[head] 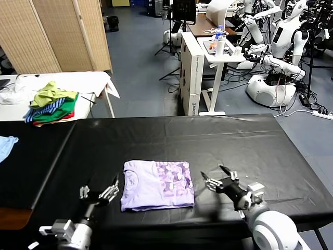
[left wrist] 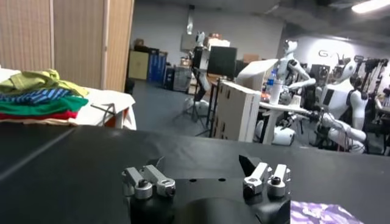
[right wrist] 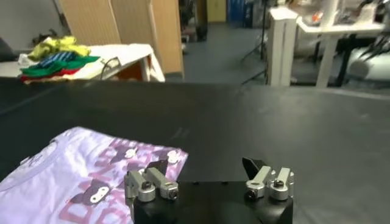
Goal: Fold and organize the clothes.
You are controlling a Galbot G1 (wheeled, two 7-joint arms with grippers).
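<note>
The clothes are one pale lavender T-shirt (head: 156,184), folded into a flat rectangle on the black table (head: 218,140), with a darker purple print on its right half. My left gripper (head: 99,191) hovers open just off the shirt's left edge, nothing between its fingers. On the other side my right gripper (head: 216,176) stands open beside the shirt's right edge, also empty. In the right wrist view the printed cloth (right wrist: 73,182) lies beside that gripper (right wrist: 206,168). The left wrist view shows its gripper (left wrist: 201,163) over bare table, with a corner of the shirt (left wrist: 320,213).
A white side table (head: 88,83) at the far left carries a pile of green, yellow, striped and red garments (head: 52,104). A light blue cloth (head: 6,145) lies at the black table's left edge. Desks and other robots (head: 276,57) stand beyond the table.
</note>
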